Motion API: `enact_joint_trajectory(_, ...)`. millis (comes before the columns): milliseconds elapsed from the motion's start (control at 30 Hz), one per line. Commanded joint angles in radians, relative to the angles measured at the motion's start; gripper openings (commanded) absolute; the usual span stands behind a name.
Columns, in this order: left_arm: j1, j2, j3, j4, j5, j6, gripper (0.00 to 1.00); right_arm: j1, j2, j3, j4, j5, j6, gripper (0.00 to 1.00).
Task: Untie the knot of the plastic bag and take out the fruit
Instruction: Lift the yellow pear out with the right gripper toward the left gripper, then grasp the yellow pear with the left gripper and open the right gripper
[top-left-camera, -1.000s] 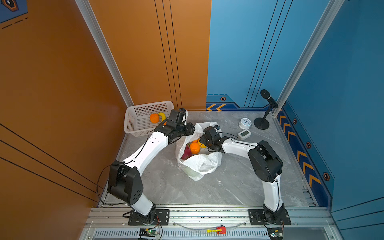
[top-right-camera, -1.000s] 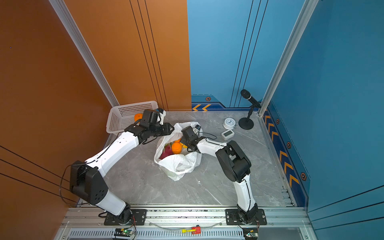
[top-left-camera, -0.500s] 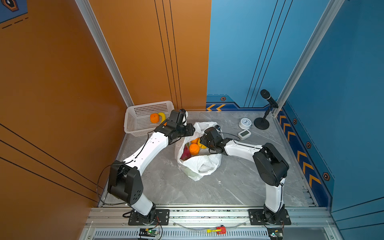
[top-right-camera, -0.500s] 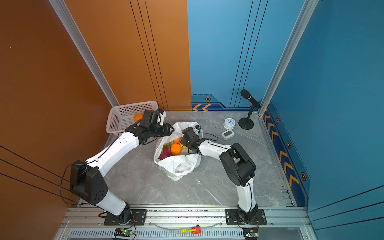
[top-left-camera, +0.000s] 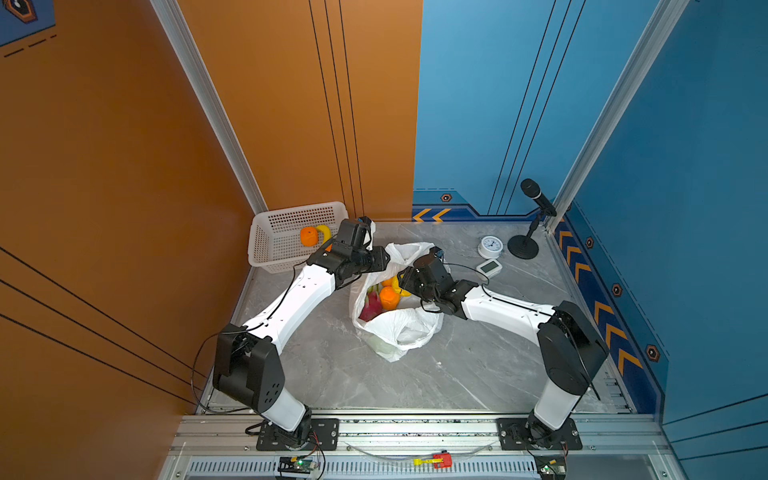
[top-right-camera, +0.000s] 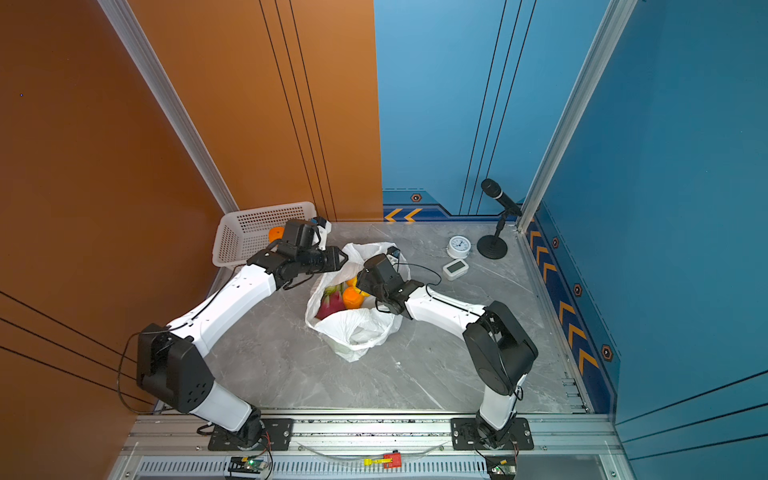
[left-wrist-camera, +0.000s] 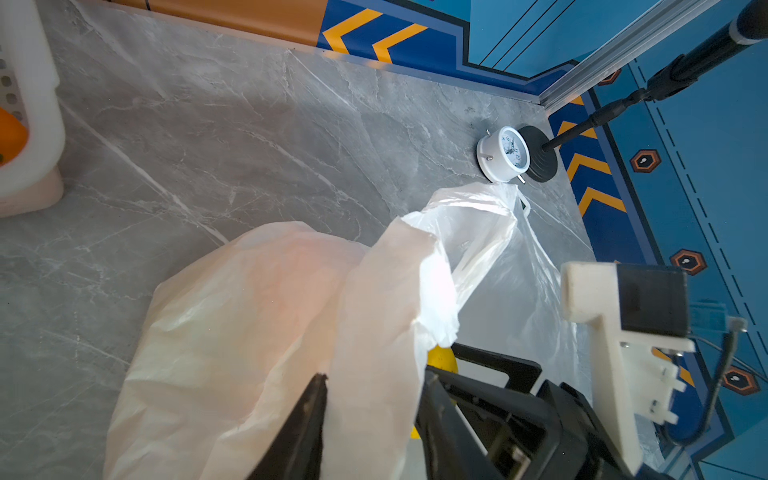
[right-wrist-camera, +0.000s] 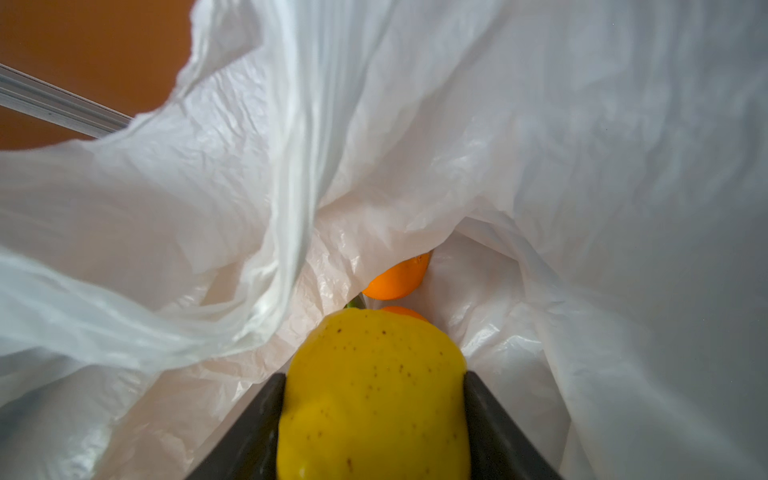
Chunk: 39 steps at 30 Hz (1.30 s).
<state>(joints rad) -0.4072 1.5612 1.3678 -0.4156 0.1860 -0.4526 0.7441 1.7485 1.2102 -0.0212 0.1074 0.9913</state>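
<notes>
Field notes. The plastic bag (top-left-camera: 399, 328) lies slumped mid-way across the grey marbled table (top-left-camera: 332, 370), its mouth gaping upward. We find no knot anywhere along the rim, so we judge the untying done and the emptying under way. The left gripper (left-wrist-camera: 374, 415) pinches a fold of rim film between its black fingers and holds that side of the mouth up. The right gripper (right-wrist-camera: 374, 376) is inside the bag, jaws pressed against both flanks of a yellow fruit (right-wrist-camera: 370, 415). The film is thin, crinkled and translucent, with no stiffness of its own. We expect it to drape, cling and slide, so it is best taken at the rim or a loop handle, never by the body. The yellow fruit is rounded and smooth-skinned, with a waxy sheen and brown speckles. It is probably light and hard, and apt to squirt from flat jaws, so a hold across the widest girth suits it. Deeper in the bag sit an orange (top-left-camera: 389, 297), which is glossy and round, and a pink-red dragon fruit (top-left-camera: 372, 305) with green scale tips. The scales should give better purchase at its middle. Near the left arm, the white perforated basket (top-left-camera: 286, 222) holds a second orange (top-left-camera: 308, 236) and a curved banana (top-left-camera: 324, 230).
</notes>
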Motion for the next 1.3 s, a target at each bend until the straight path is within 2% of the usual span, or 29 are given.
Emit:
enact_joint_trajectory(0, -0.001, -0.068, -0.015, -0.012, -0.007, 0.023, 0.41, -0.006, -0.072, -0.017, -0.037, -0.01, -0.026, 0.39)
enact_joint_trajectory(200, 0.007, -0.16, -0.035, 0.021, -0.016, 0.053, 0.47, -0.035, -0.173, -0.029, -0.049, -0.081, -0.032, 0.39)
enact_joint_trajectory(300, 0.019, -0.209, -0.062, 0.072, -0.001, 0.058, 0.5, -0.085, -0.222, -0.024, -0.065, -0.13, -0.035, 0.39)
enact_joint_trajectory(433, 0.031, -0.27, -0.109, 0.188, 0.075, 0.087, 0.55, -0.126, -0.284, -0.014, -0.076, -0.187, -0.028, 0.38)
enact_joint_trajectory(567, 0.034, -0.307, -0.142, 0.309, 0.153, 0.114, 0.61, -0.184, -0.324, -0.021, -0.04, -0.266, 0.033, 0.38)
enact_joint_trajectory(733, 0.03, -0.301, -0.152, 0.416, 0.254, 0.101, 0.7, -0.234, -0.37, -0.031, 0.038, -0.334, 0.115, 0.38)
enact_joint_trajectory(867, 0.01, -0.278, -0.146, 0.495, 0.343, 0.1, 0.81, -0.256, -0.398, -0.045, 0.123, -0.356, 0.194, 0.38)
enact_joint_trajectory(933, -0.002, -0.262, -0.135, 0.517, 0.37, 0.102, 0.85, -0.262, -0.4, -0.043, 0.159, -0.372, 0.234, 0.38)
enact_joint_trajectory(967, -0.008, -0.253, -0.126, 0.527, 0.381, 0.1, 0.92, -0.265, -0.398, -0.041, 0.181, -0.383, 0.257, 0.38)
enact_joint_trajectory(1067, -0.024, -0.228, -0.105, 0.546, 0.411, 0.099, 0.98, -0.265, -0.39, -0.033, 0.245, -0.412, 0.32, 0.38)
enact_joint_trajectory(1267, -0.045, -0.188, -0.071, 0.547, 0.417, 0.122, 0.97, -0.246, -0.375, -0.002, 0.31, -0.443, 0.369, 0.37)
